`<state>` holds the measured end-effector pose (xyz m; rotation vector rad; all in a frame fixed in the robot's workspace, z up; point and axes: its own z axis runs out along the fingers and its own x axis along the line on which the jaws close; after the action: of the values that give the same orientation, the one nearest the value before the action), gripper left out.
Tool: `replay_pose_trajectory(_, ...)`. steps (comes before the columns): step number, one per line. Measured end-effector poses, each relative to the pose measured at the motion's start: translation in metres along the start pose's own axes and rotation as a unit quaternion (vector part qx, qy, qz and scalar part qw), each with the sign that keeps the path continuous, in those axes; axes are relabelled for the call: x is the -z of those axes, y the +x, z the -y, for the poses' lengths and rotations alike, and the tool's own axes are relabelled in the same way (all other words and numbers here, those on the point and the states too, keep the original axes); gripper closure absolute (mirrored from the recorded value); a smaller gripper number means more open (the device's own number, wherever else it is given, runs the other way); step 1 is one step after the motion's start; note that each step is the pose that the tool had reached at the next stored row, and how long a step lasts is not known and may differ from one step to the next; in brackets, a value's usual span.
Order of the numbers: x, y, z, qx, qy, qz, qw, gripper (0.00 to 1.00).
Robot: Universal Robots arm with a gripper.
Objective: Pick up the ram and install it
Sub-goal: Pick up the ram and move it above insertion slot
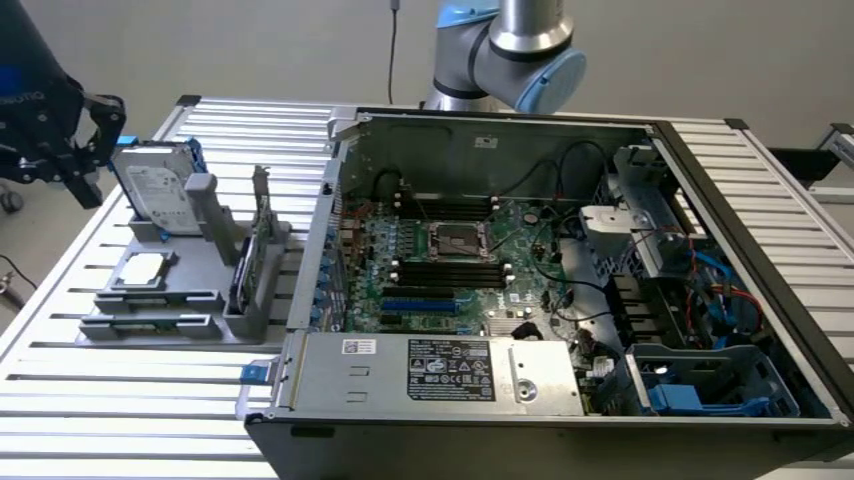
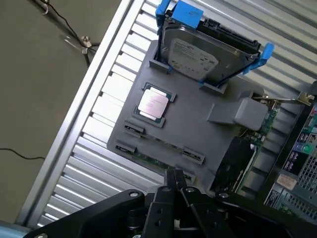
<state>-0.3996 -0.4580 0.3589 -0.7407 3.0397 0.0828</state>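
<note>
Nearest the wrist camera, the claw (image 2: 176,181) has its two dark fingers pressed flat together, with nothing between them. Just beyond the fingertips, the ram (image 2: 152,159) stands on its long edge in a slot of the grey fixture (image 2: 198,129). It shows as a thin greenish strip held between small clips.

Read the exterior view as a clock face centred on that fixture. The ram's slot is at the six o'clock end. A square processor chip (image 2: 153,104) sits in a pocket near the middle. At twelve o'clock a silver hard drive (image 2: 198,54) leans in its blue rails (image 2: 185,11). An upright card (image 2: 240,161) with a metal bracket stands on edge along the three o'clock side. In the exterior view the claw hangs at about eleven o'clock, raised beside the hard drive and clear of the fixture. All of this rests on a slatted metal table (image 1: 134,420).

Farther off, at three o'clock from the fixture, an open computer case (image 1: 441,135) lies on its side. Its power supply (image 1: 441,375) fills the six o'clock edge. The motherboard (image 1: 521,240) lies in the middle, with black memory slots (image 1: 454,270) at six and twelve o'clock of the processor socket (image 1: 454,238). Beyond the case, at twelve o'clock, rises the arm (image 1: 514,50).
</note>
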Motion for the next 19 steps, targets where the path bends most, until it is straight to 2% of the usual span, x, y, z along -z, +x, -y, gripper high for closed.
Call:
replay_pose_trajectory(5,-0.0043,0.0,0.0002,0.045,-0.0011,-0.0022,0.999,0.89)
replay_pose_trajectory(10,-0.0085,0.0,0.0004,0.09,-0.0022,-0.0044,0.9959,0.89)
replay_pose_trajectory(15,-0.0128,0.0,0.0006,0.136,-0.0033,-0.0066,0.9907,0.89)
replay_pose_trajectory(19,-0.0161,0.0,0.0008,0.172,-0.0041,-0.0084,0.9851,0.89)
